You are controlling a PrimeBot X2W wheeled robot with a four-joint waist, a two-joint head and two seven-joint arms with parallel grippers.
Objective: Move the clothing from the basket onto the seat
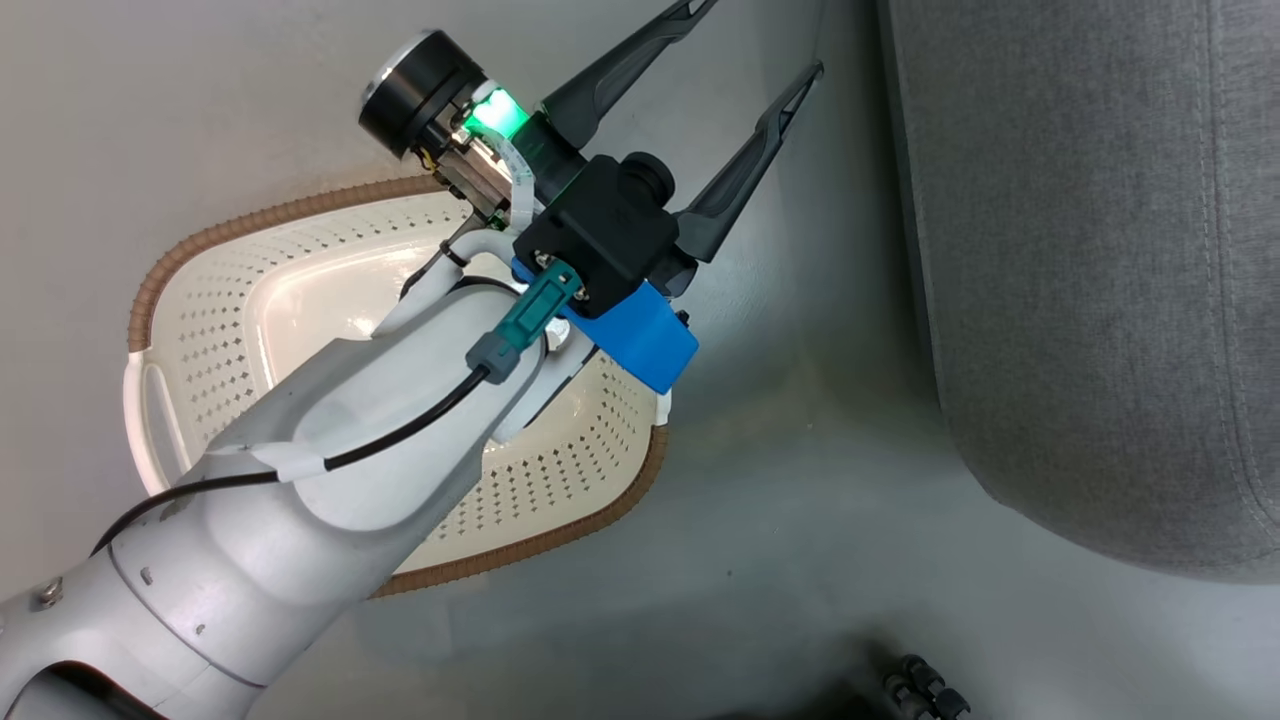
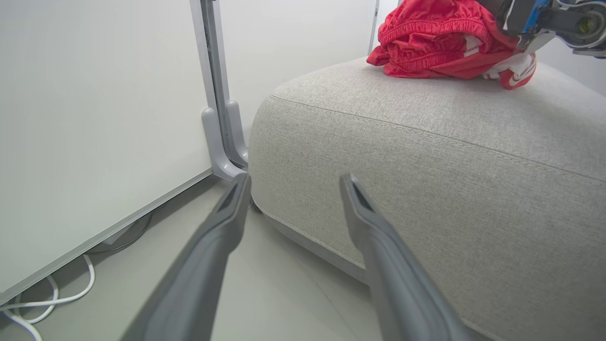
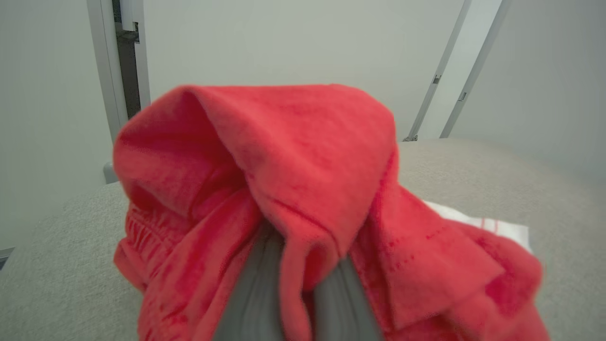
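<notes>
Looks like a lab or test bay dressed up as a living room. Walled in by plain white partition panels (image 2: 94,118) on grey metal posts (image 2: 213,94) with angled feet, loose white cables (image 2: 91,277) beneath one panel. Furnished only with a grey upholstered seat (image 2: 426,156) and a cream laundry basket (image 1: 205,340) on smooth pale floor (image 1: 800,560).

My left fingers (image 2: 208,265) look like matt dark-grey plastic. The clothing (image 3: 293,156) is soft red cloth with a slight sheen. The seat (image 2: 426,156) is coarse, matt grey woven fabric. The basket (image 1: 200,350) is glossy cream plastic, and its rim (image 1: 250,225) is brown with a woven look. The floor (image 1: 800,520) is smooth and dully shiny.
</notes>
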